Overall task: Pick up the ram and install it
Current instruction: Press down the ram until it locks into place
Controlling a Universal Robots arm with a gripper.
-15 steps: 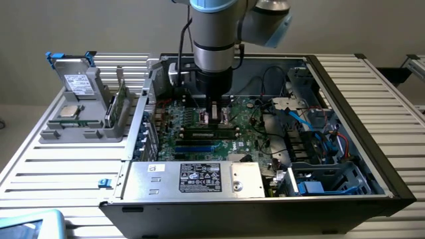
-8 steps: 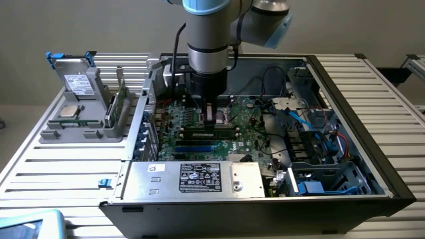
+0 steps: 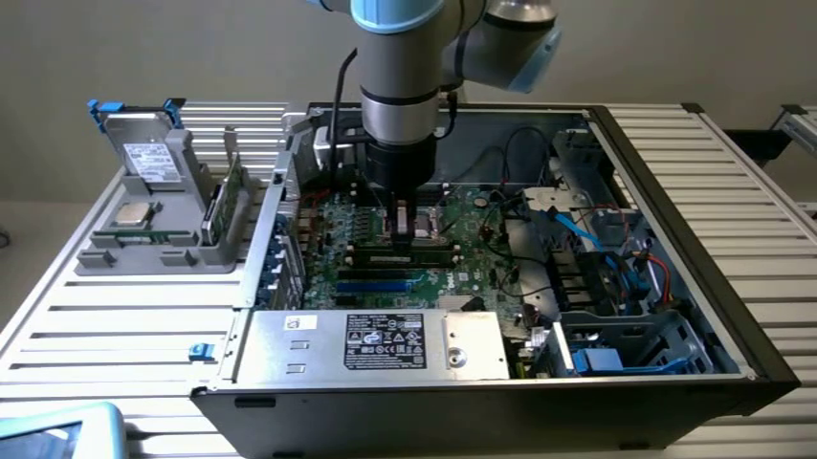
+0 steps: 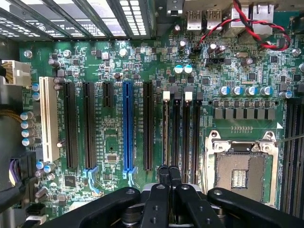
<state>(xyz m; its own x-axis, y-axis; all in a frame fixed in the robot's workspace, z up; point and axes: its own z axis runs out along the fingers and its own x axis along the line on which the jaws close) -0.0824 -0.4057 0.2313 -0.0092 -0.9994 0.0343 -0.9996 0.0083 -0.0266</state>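
My gripper (image 3: pixel 404 245) is down inside the open computer case, over the black memory slots (image 4: pixel 183 133) of the green motherboard (image 4: pixel 114 137). Its two black fingers (image 4: pixel 164 173) are pressed together with nothing visible between them, the gripper (image 4: pixel 169 170) about midway along the slots. A long dark and green strip (image 3: pixel 428 254) runs along the slots right under the fingertips; it looks like the ram standing in a slot, but I cannot tell for sure. Another green board stick (image 3: pixel 230 206) stands on edge in the grey holder (image 3: pixel 153 253) at the exterior view's left.
The empty processor socket (image 4: pixel 240 175) sits beside the slots. A silver processor chip (image 3: pixel 132 212) lies in the grey holder. A power supply (image 3: pixel 383 342), a drive cage (image 3: pixel 613 344) and loose cables (image 3: pixel 575 229) crowd the case. Red and black wires (image 4: pixel 247 28) cross near the rear ports.
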